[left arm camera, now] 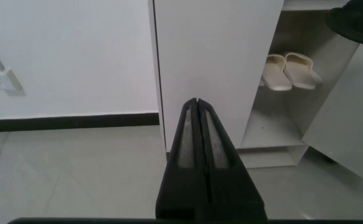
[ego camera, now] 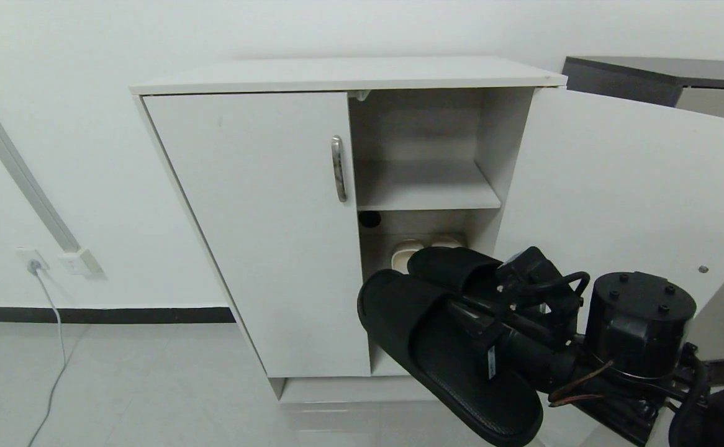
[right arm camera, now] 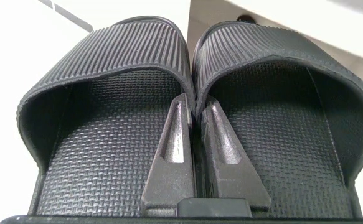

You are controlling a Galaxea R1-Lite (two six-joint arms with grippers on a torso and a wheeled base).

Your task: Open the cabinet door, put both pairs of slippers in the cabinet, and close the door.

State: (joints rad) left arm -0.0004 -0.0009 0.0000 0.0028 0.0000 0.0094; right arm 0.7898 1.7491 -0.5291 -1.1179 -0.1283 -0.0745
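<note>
The white cabinet (ego camera: 262, 236) has its right door (ego camera: 629, 186) swung open and its left door shut. A pair of cream slippers (ego camera: 421, 249) lies on the lower shelf, also seen as the cream slippers (left arm camera: 291, 70) in the left wrist view. My right gripper (right arm camera: 195, 127) is shut on the inner edges of a pair of black slippers (right arm camera: 125, 124), holding them side by side. The black slippers (ego camera: 436, 335) hang in the air in front of the open compartment, toes toward it. My left gripper (left arm camera: 197, 109) is shut and empty, low before the left door.
A bare middle shelf (ego camera: 424, 186) sits above the cream slippers. A wall socket with a cable (ego camera: 33, 264) is at the left. A dark grey piece of furniture (ego camera: 660, 77) stands behind the open door. Grey floor (ego camera: 120, 385) spreads in front of the cabinet.
</note>
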